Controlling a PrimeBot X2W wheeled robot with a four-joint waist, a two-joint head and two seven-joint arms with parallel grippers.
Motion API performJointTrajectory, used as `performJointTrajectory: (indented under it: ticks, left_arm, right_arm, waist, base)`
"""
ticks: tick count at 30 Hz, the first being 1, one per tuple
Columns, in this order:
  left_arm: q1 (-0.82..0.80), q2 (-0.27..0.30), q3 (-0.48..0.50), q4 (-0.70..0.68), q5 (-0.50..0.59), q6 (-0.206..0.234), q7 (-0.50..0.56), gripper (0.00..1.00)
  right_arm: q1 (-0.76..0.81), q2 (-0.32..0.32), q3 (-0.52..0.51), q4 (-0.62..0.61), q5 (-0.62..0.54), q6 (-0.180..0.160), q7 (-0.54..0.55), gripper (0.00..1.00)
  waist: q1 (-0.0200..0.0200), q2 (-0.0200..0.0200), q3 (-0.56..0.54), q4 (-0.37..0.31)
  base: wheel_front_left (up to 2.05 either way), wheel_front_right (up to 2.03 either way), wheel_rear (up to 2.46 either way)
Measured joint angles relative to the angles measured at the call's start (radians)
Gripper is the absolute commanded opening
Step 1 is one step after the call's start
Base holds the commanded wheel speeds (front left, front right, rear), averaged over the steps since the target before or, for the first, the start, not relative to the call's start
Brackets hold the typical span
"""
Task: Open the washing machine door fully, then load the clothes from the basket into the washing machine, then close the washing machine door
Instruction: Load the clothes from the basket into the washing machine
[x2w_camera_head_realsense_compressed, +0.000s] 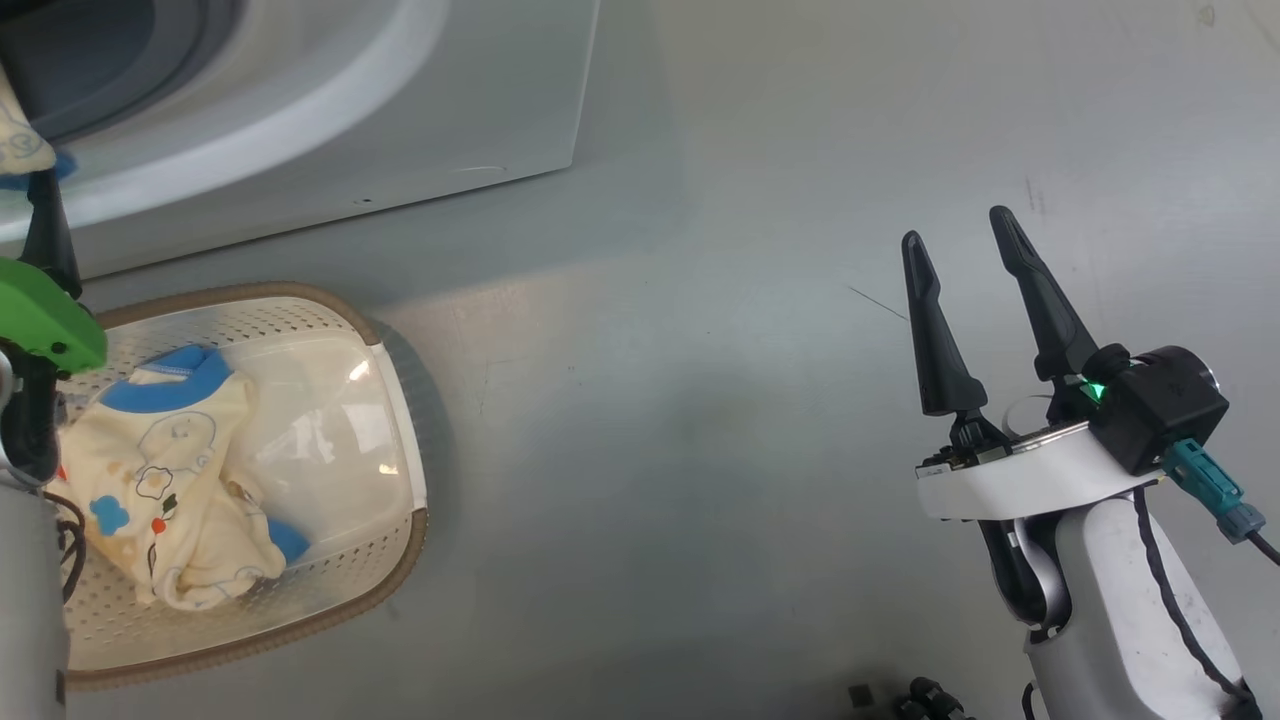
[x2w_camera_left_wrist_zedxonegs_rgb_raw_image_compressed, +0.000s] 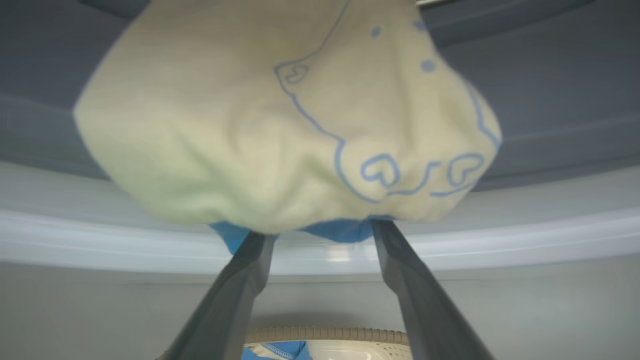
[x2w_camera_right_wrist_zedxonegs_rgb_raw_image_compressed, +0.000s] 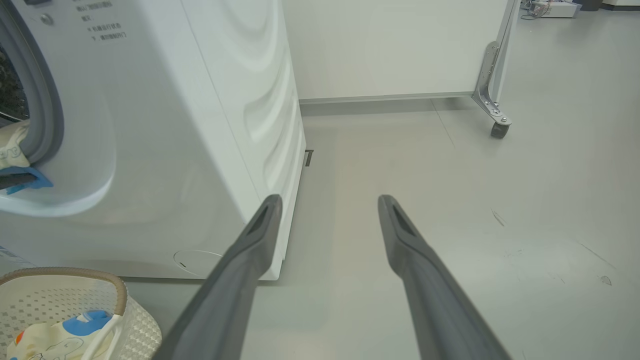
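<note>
A cream-yellow garment (x2w_camera_left_wrist_zedxonegs_rgb_raw_image_compressed: 240, 130) with blue line prints lies over the tips of my left gripper (x2w_camera_left_wrist_zedxonegs_rgb_raw_image_compressed: 322, 231), whose fingers stand apart, open, at the white lip of the washing machine (x2w_camera_head_realsense_compressed: 450, 110) porthole. From the right wrist, that garment (x2w_camera_right_wrist_zedxonegs_rgb_raw_image_compressed: 11, 147) hangs on the grey gasket (x2w_camera_right_wrist_zedxonegs_rgb_raw_image_compressed: 47, 100). Another piece of the clothes (x2w_camera_head_realsense_compressed: 170, 480) lies in the basket (x2w_camera_head_realsense_compressed: 400, 560) on the floor just before the machine. My right gripper (x2w_camera_head_realsense_compressed: 956, 228) hovers open and empty over bare floor, well right of the basket. The washing machine door is out of view.
Grey floor (x2w_camera_head_realsense_compressed: 700, 400) stretches between the basket and my right arm. Beyond the machine's right side (x2w_camera_right_wrist_zedxonegs_rgb_raw_image_compressed: 250, 100) stands a white panel (x2w_camera_right_wrist_zedxonegs_rgb_raw_image_compressed: 390, 45) on a castor leg (x2w_camera_right_wrist_zedxonegs_rgb_raw_image_compressed: 497, 127). Dark cables (x2w_camera_head_realsense_compressed: 920, 695) lie at the bottom edge near my right arm.
</note>
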Motion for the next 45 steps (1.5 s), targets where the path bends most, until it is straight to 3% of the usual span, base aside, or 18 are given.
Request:
performJointTrajectory:
  ticks: [4, 5, 6, 8, 9, 10, 25, 30, 45]
  left_arm:
    - [-0.015, 0.003, 0.000, 0.027, 0.000, 0.000, 0.000, 1.00]
    - [-0.019, 0.004, 0.000, 0.032, 0.000, 0.000, 0.002, 0.86]
    - [-0.022, 0.004, 0.000, 0.037, 0.000, 0.000, 0.003, 0.52]
    - [-0.027, 0.005, -0.001, 0.051, 0.000, -0.001, 0.002, 0.27]
    - [-0.028, 0.006, -0.001, 0.057, 0.000, -0.001, 0.002, 0.22]
    - [-0.030, 0.006, -0.001, 0.061, 0.000, -0.001, 0.000, 0.00]
    - [-0.028, 0.009, -0.021, 0.094, 0.001, -0.028, -0.041, 0.00]
    - [-0.023, -0.024, -0.037, 0.086, -0.003, -0.037, -0.064, 0.00]
    - [0.056, -0.033, -0.075, -0.082, 0.025, -0.055, -0.168, 0.00]
  right_arm:
    - [0.000, 0.000, 0.004, 0.003, 0.007, 0.000, 0.000, 1.00]
    - [-0.001, 0.001, 0.005, 0.004, 0.012, 0.000, 0.000, 1.00]
    - [-0.002, 0.001, 0.006, 0.004, 0.014, 0.000, 0.000, 1.00]
    - [-0.005, 0.001, 0.007, 0.005, 0.021, 0.000, 0.000, 1.00]
    - [-0.008, 0.001, 0.007, 0.005, 0.021, -0.001, 0.000, 1.00]
    - [-0.012, 0.001, 0.008, 0.006, 0.021, -0.002, 0.000, 1.00]
    - [-0.021, 0.001, 0.004, 0.007, 0.029, -0.011, 0.000, 1.00]
    - [-0.021, 0.001, -0.020, 0.007, 0.028, -0.020, 0.000, 1.00]
    - [-0.017, 0.001, -0.055, 0.007, 0.004, -0.021, 0.000, 1.00]
  waist:
    - [0.0001, 0.0000, 0.002, -0.003]
    - [0.0000, 0.0000, 0.002, -0.003]
    - [0.0000, 0.0000, 0.002, -0.003]
    - [0.0000, 0.0000, 0.002, -0.004]
    - [0.0000, 0.0000, 0.002, -0.004]
    - [0.0000, 0.0000, 0.001, -0.004]
    - [0.0000, 0.0000, -0.006, 0.011]
    - [0.0000, 0.0000, -0.008, 0.028]
    - [0.0000, 0.0000, -0.026, 0.093]
  base:
    - [0.00, 0.00, 0.00]
    - [0.00, 0.00, 0.00]
    - [0.00, 0.00, 0.00]
    - [0.00, 0.00, 0.00]
    - [0.00, 0.00, 0.00]
    - [0.00, 0.00, 0.00]
    - [0.00, 0.00, 0.00]
    - [0.00, 0.00, 0.00]
    - [0.00, 0.00, 0.00]
